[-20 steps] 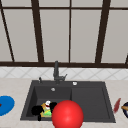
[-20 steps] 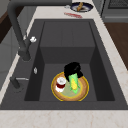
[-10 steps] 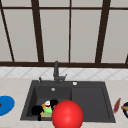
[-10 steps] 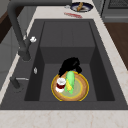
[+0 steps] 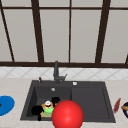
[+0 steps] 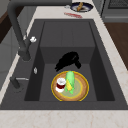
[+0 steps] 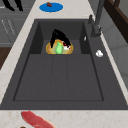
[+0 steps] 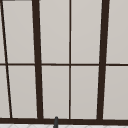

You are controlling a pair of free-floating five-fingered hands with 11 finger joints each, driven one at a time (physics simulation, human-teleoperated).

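Observation:
A yellow-rimmed plate (image 6: 82,92) lies in the sink's left basin. On it rest a green ear of corn (image 6: 70,80) and a small red and white cup (image 6: 60,84). My right hand (image 6: 67,61) hovers just past the plate's far edge with its fingers relaxed, holding nothing. The right side view shows this right hand (image 7: 58,37) arched over the plate (image 7: 50,50). My left hand (image 5: 37,110) hangs open in front of the sink's left corner, away from the plate (image 5: 42,114). In the right side view the left hand (image 7: 12,5) is at the top left.
A dark faucet (image 6: 17,30) stands behind the basin. A blue plate (image 5: 5,105) lies on the left counter. On the right counter are a red strip (image 5: 116,105) and a dark dish (image 6: 80,6). A big red ball (image 5: 67,115) covers the sink's front edge.
My right hand has let go of the corn and pulled back past the plate. The corn went from upright in the hand to lying on the plate.

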